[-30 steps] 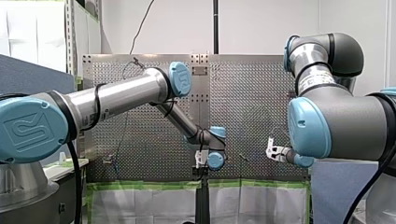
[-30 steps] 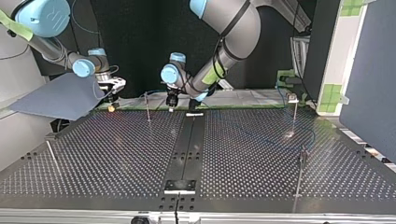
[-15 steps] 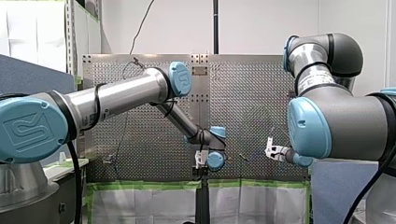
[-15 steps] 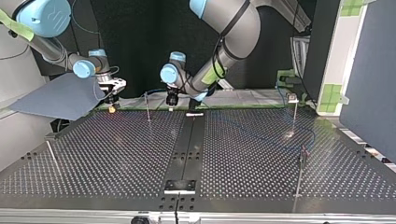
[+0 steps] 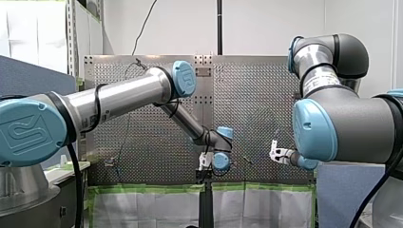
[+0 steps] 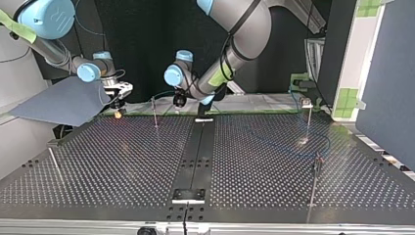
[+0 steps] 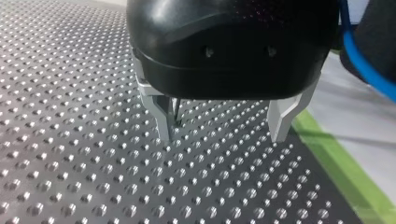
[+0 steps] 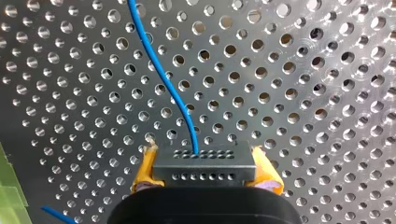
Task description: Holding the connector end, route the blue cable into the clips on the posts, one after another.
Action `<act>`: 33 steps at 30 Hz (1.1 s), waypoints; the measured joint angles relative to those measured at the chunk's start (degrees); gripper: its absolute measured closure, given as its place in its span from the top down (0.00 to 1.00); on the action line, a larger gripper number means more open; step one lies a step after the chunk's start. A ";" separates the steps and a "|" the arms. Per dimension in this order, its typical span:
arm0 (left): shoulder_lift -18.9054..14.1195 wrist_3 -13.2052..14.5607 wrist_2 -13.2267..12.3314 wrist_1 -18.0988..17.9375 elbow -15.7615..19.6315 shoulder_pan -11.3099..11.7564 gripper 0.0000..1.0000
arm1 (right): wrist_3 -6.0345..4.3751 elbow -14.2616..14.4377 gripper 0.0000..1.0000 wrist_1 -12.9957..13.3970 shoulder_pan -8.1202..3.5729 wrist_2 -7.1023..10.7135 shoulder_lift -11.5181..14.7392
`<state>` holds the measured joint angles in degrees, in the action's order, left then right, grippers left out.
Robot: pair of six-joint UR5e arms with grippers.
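Note:
My right gripper (image 8: 205,163) is shut on the grey connector (image 8: 205,171), its yellow pads (image 8: 144,171) on either side. The blue cable (image 8: 163,79) runs from the connector out over the perforated table. In the top view that gripper (image 6: 117,110) hangs at the table's far left edge. My left gripper (image 7: 224,135) is open, and nothing lies between its metal fingers (image 7: 164,119). A stretch of blue cable (image 7: 364,65) passes beside its body. In the top view my left gripper (image 6: 179,101) hovers near the far edge, just right of a thin post (image 6: 154,111).
More posts stand at the top view's right (image 6: 309,117), near right (image 6: 315,178) and near left (image 6: 53,164). A dark centre strip (image 6: 195,156) runs down the table. A grey-blue panel (image 6: 58,105) sits beside my right gripper. Green tape (image 7: 336,163) edges the table.
My left gripper has risen a little and shifted toward the top view's left, nearer the far post. My right arm has stayed put.

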<state>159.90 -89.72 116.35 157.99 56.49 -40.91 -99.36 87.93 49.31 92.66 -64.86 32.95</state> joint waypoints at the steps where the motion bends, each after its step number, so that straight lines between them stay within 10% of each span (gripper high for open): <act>1: -0.06 0.08 -0.07 0.46 0.00 -0.14 0.99 | 0.02 0.00 0.00 -0.02 0.01 0.00 -0.01; 11: -2.80 0.09 -1.40 3.36 0.01 -1.31 0.99 | 1.48 0.01 0.00 -1.90 0.05 -0.45 -0.01; 21: -3.37 -0.98 -0.46 7.34 0.02 -3.06 0.99 | 7.61 2.45 0.00 -7.23 -0.36 -4.54 0.05; 33: -3.58 -1.05 0.46 12.62 0.07 -5.85 0.99 | 12.93 5.39 0.00 -7.62 -0.87 -1.90 0.22</act>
<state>156.32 -90.77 116.81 170.61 56.56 -46.76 -86.43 93.33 41.69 91.79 -66.76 33.17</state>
